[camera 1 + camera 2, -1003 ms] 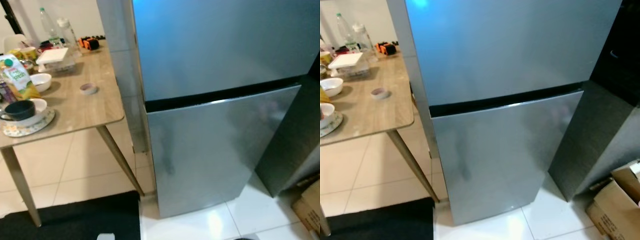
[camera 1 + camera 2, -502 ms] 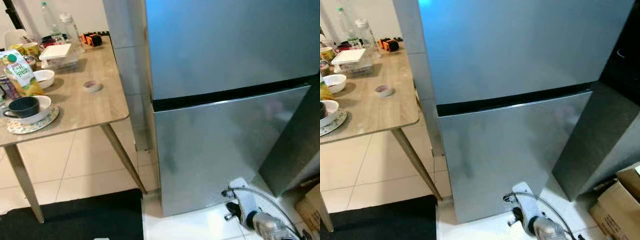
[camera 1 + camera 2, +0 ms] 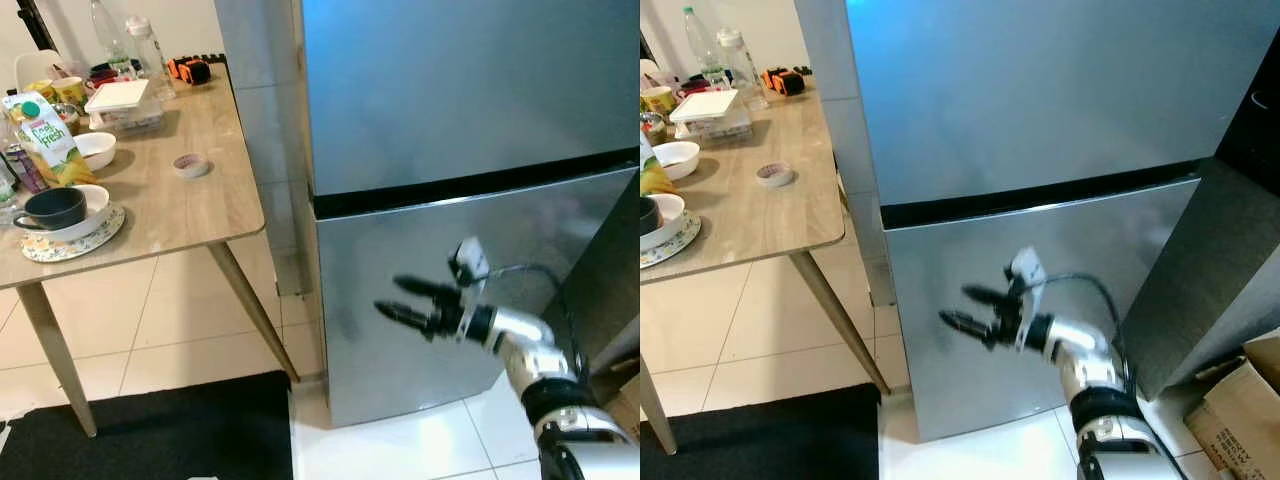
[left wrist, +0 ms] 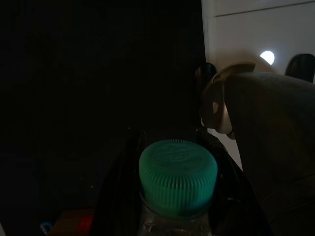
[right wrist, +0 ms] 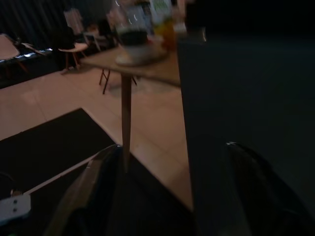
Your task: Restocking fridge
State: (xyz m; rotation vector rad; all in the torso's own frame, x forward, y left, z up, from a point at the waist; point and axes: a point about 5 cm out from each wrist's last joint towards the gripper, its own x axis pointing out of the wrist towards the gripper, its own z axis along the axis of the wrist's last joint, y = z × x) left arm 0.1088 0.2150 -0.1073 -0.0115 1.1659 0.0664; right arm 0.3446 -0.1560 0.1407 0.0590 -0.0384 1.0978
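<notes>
1. Fridge (image 3: 470,150), tall and silver, stands straight before us with both doors closed; a dark seam runs across it between the upper door and the lower door (image 3: 1030,300).
2. Our right gripper (image 3: 408,302) is raised in front of the lower door, its two black fingers (image 3: 965,322) spread apart with nothing between them, pointing toward the door's left edge. We cannot tell whether they touch the door.
3. In the right wrist view, the right gripper (image 5: 172,191) looks past the fridge's dark side at a table leg (image 5: 125,118), pale floor tiles and a black mat.
4. Our left gripper (image 4: 177,196) holds a clear bottle (image 4: 177,221) with a green ribbed cap (image 4: 178,177), the fingers closed against its neck on either side. That view is very dark, so we can make out little else around it.
5. To the left of the fridge stands a wooden table (image 3: 200,205), its right edge close to the fridge's side.
6. Near the tabletop's front left corner a dark mug (image 3: 52,208) sits in a white bowl on a patterned plate (image 3: 70,238).
7. A juice carton (image 3: 45,140) stands just behind the mug, with a small white bowl (image 3: 95,150) beside it.
8. A roll of tape (image 3: 190,165) lies toward the tabletop's right edge.
9. At the back edge we see a white container (image 3: 120,100), two clear bottles and an orange and black object (image 3: 190,70).
10. A black mat (image 3: 150,430) lies on the floor below the table.
11. A cardboard box (image 3: 1240,410) sits at the fridge's right.
</notes>
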